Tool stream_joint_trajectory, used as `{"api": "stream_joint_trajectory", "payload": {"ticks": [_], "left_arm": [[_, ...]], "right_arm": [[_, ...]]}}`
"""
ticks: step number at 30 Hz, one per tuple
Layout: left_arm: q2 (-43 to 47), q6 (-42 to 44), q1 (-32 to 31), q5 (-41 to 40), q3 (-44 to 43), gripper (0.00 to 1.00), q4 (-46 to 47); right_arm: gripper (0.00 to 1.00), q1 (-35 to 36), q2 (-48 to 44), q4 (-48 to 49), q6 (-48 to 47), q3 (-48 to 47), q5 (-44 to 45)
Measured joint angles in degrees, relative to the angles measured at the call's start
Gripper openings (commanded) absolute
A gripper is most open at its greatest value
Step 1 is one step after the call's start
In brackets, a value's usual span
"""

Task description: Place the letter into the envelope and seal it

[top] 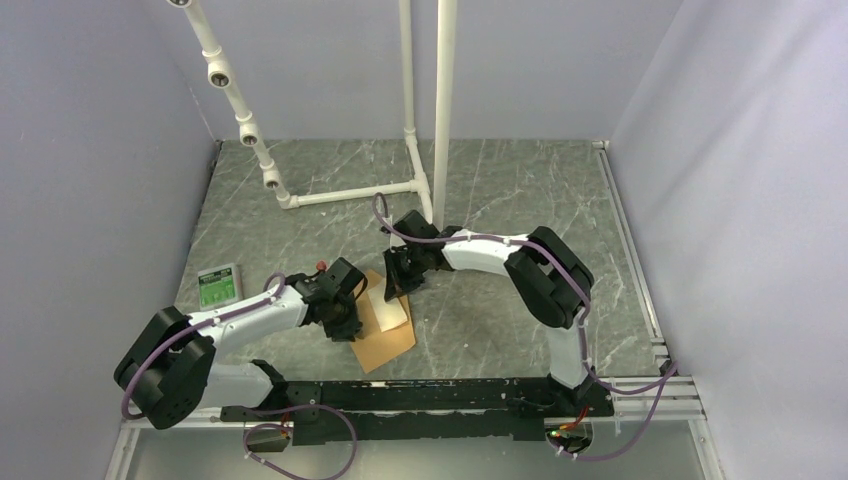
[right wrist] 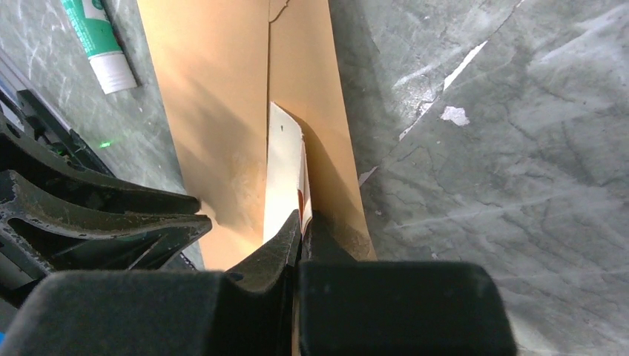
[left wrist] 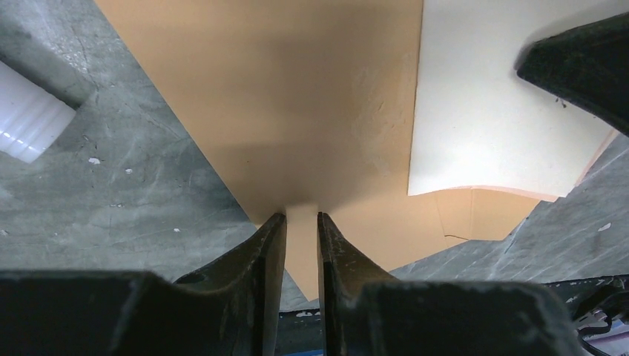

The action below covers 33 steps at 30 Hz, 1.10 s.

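letter [top: 393, 309] on envelope [top: 386, 346] | envelope on table [top: 480, 315] | left claw [left wrist: 302, 217] left of it | right claw [right wrist: 303, 219] behind

Envelope [left wrist: 297, 111] is plain kraft paper: matt orange-brown and smooth, with a crease line or two. Letter [left wrist: 482, 111] is paler paper, also matt, no shine at all. Tabletop [right wrist: 519, 148] looks like grey-green marbled stone, or maybe a laminate. It has a low sheen and is scuffed with white flecks. Left tool [left wrist: 302, 230] and right tool [right wrist: 300, 226] are both black plastic, matt and slightly grainy. Pipes [top: 440, 100] are smooth white plastic, and the tube [right wrist: 96, 37] is glossy plastic too.
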State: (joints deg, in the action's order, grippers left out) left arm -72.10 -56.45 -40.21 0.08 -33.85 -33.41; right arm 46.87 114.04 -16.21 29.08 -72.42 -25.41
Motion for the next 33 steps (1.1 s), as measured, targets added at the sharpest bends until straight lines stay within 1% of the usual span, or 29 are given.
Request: {"api": "stream_joint_trajectory", "payload": {"ticks": [4, 8, 15, 19, 20, 22, 25, 29, 33], "left_arm": [[0.3, 0.0, 0.0, -0.1, 0.2, 0.28, 0.1], [0.4, 0.0, 0.0, -0.1, 0.2, 0.29, 0.1], [0.4, 0.0, 0.0, 0.0, 0.2, 0.31, 0.3], [0.4, 0.0, 0.0, 0.0, 0.2, 0.23, 0.3], [0.4, 0.0, 0.0, 0.0, 0.2, 0.2, 0.2], [0.3, 0.1, 0.0, -0.2, 0.2, 0.14, -0.1], [0.2, 0.2, 0.0, -0.3, 0.2, 0.09, 0.0], [0.3, 0.2, 0.0, -0.4, 0.4, 0.03, 0.0], [0.2, 0.2, 0.0, -0.4, 0.4, 0.03, 0.1]], "right_arm": [[0.0, 0.2, -1.8, 1.7, 0.5, 1.9, 2.0], [0.0, 0.4, -5.3, 3.5, 1.2, 4.2, 5.7], [0.0, -0.2, -9.0, 8.2, 2.6, 5.0, 10.1], [0.0, -0.3, -8.7, 10.6, 4.1, 5.0, 10.4], [0.0, -0.3, -8.3, 11.3, 4.7, 5.0, 10.4], [0.0, -0.3, -6.8, 12.6, 5.7, 4.6, 10.5], [0.0, -0.3, -4.1, 13.9, 6.7, 4.1, 10.4], [0.0, -0.4, -1.9, 15.0, 7.4, 3.7, 10.4], [0.0, -0.9, -1.2, 15.5, 8.0, 3.2, 10.3]]}}
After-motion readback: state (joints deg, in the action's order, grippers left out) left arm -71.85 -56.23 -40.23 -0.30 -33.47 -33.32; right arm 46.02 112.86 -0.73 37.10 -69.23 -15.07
